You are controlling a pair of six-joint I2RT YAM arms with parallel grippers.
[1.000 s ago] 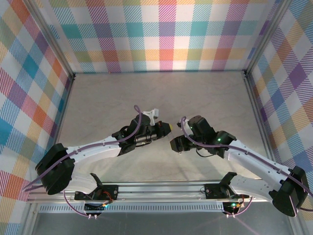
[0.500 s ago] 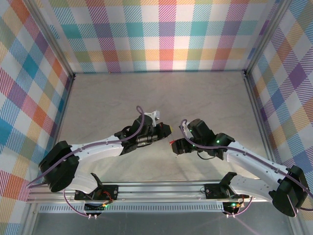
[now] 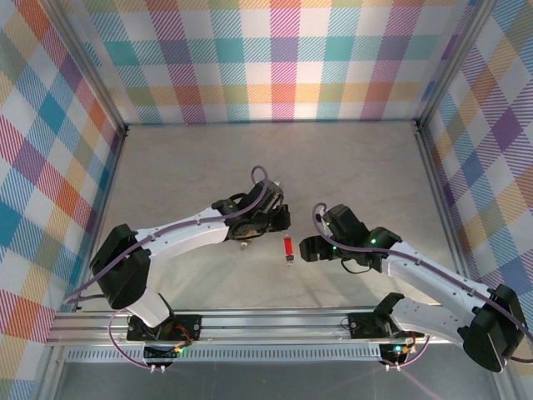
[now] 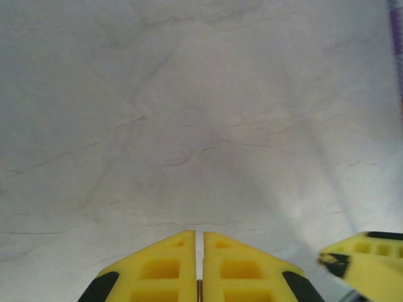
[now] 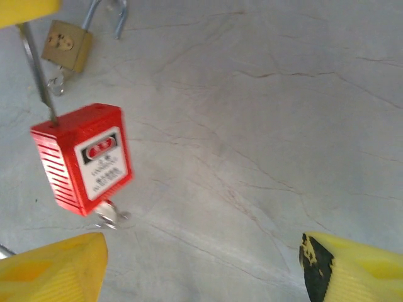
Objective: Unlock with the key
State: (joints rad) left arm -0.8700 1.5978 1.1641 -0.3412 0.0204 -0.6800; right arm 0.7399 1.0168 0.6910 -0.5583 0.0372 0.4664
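A red padlock [image 5: 85, 157] hangs from its thin steel shackle [image 5: 36, 72], which runs up into a yellow finger of my left gripper [image 3: 281, 219]. That gripper [image 4: 199, 234] is shut, with a thin dark strip of metal between its pads. A small silver key [image 5: 108, 217] sticks out of the bottom of the red padlock [image 3: 288, 247]. My right gripper [image 5: 201, 244] stands wide open just right of the padlock, with nothing between its fingers. From above, the right gripper [image 3: 302, 248] is a short gap from the lock.
A small brass padlock [image 5: 66, 44] with its own shackle lies on the marbled table left of the red one, under the left arm [image 3: 243, 244]. Checked walls close the table [image 3: 358, 175] on three sides. A rail [image 3: 275, 321] crosses the near edge.
My right gripper has opened and let go of the red padlock, which now hangs free from the left gripper. The left arm has swung to the right and turned its wrist.
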